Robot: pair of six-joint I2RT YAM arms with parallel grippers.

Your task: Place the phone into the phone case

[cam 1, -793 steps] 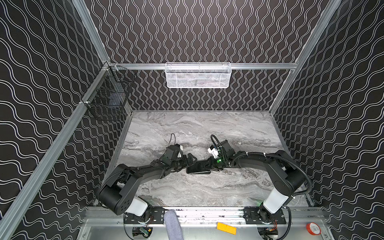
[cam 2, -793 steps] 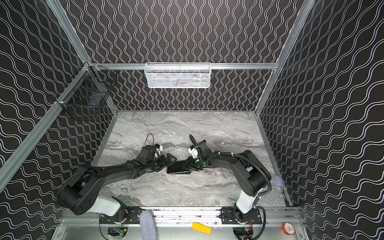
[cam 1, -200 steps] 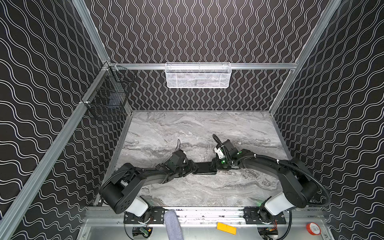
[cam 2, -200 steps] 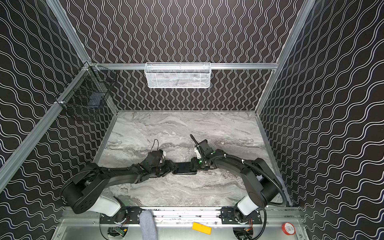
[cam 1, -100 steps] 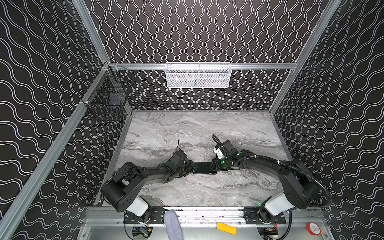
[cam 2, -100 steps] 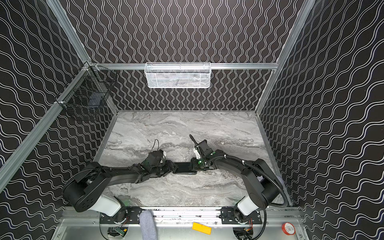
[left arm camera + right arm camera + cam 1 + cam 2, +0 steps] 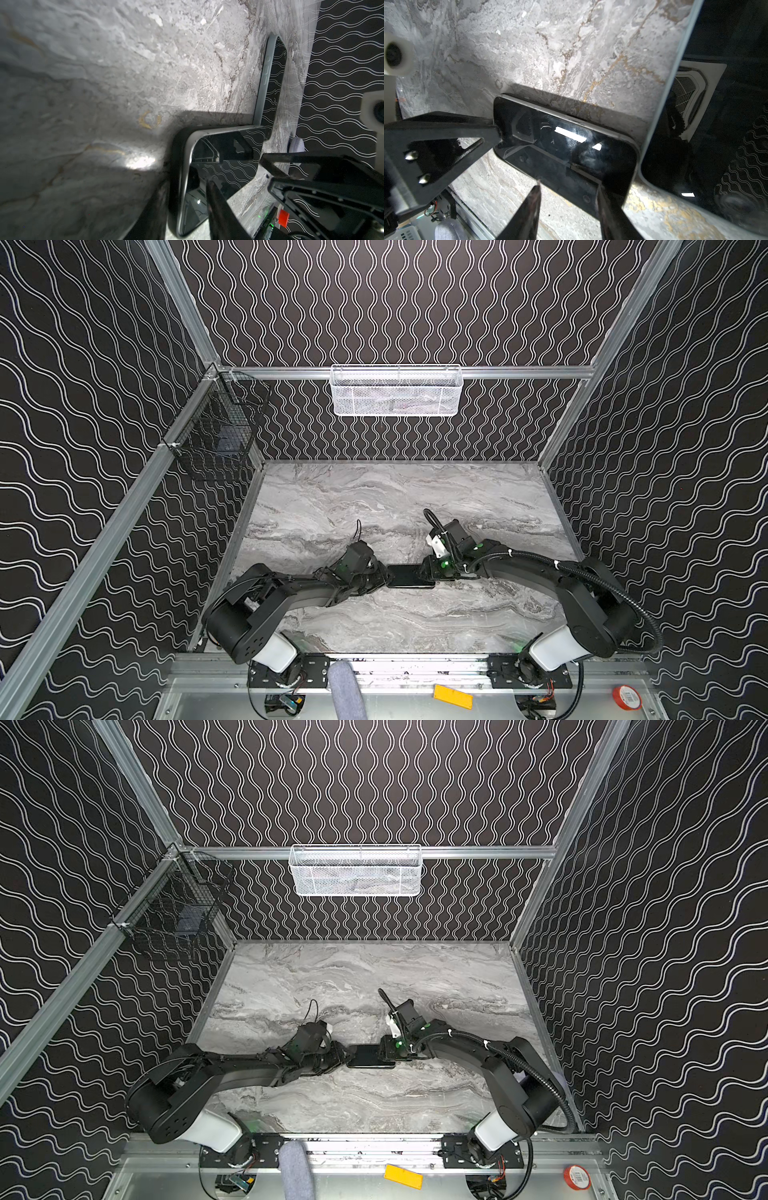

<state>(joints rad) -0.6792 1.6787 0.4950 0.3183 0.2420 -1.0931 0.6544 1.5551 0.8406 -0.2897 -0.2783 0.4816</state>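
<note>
Toward the front edge of the grey marble-patterned desk (image 7: pixel 374 497), about midway between its left and right edges, sits the flat, glossy black phone with a thin silver rim (image 7: pixel 409 576). Its long sides run parallel to that front edge in both top views. The left gripper (image 7: pixel 384 577) meets the phone's left end and the right gripper (image 7: pixel 428 576) its right end.

Seen from the left wrist, one black finger (image 7: pixel 216 207) lies over the screen. The other shows only as a dark blur beyond the phone's end rim. The jaws stand apart with that rim between them, but I cannot tell whether they clamp it.

Seen from the right wrist, the right gripper's two pointed fingers are spread and not closed on anything. One (image 7: pixel 608 212) is against the phone's front right corner, the other (image 7: pixel 529 214) at its front long edge.

Just past the phone's right end lies the phone case (image 7: pixel 270 83), a dark glossy rectangle with a pale grey rim and moulded side buttons. It runs toward the desk's back edge at roughly a right angle to the phone, and the two touch or nearly touch at a corner. In both top views the case is hidden under the right arm's wrist.

A white mesh basket (image 7: pixel 396 391) hangs on the rail above the desk's back edge.
</note>
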